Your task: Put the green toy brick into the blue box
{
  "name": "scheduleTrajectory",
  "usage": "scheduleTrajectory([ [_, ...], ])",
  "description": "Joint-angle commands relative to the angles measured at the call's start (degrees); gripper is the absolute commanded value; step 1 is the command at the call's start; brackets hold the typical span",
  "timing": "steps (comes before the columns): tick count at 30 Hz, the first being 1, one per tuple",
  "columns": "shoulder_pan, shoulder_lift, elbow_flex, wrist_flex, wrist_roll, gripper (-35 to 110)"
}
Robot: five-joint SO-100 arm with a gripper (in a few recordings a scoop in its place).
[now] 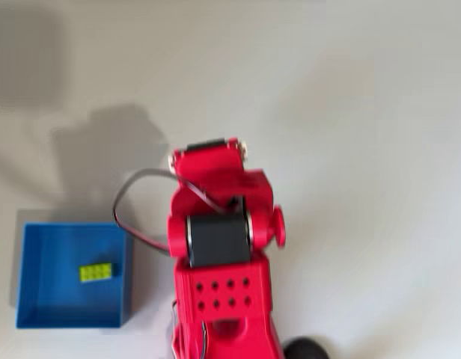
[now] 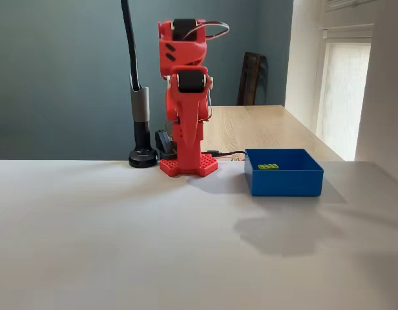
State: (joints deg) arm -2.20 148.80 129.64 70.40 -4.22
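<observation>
The green toy brick (image 1: 97,272) lies flat inside the blue box (image 1: 36,314), on the white surface (image 1: 365,112) at nine o'clock from the red arm (image 1: 219,239) overhead. The arm is folded upright. Its gripper seems tucked away, so I cannot tell its opening.

one green toy brick (image 1: 97,272), one blue box (image 1: 36,318), one red arm (image 2: 186,97), one black stand (image 2: 141,103)

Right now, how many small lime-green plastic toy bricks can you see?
1. The small lime-green studded plastic toy brick lies flat on the bottom of the square bright-blue plastic box, apart from its walls. The red arm could hide others.
</observation>
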Motion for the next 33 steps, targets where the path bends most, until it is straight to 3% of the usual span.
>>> scheduleTrajectory([
  [1,0.0,10.2,7.29,-1.67,-0.79,0],
  [9,0.35,22.15,21.45,-4.66,-3.16,0],
  [19,0.88,32.34,32.61,-6.15,1.49,0],
  [33,3.08,37.88,42.1,-6.15,1.67,0],
])
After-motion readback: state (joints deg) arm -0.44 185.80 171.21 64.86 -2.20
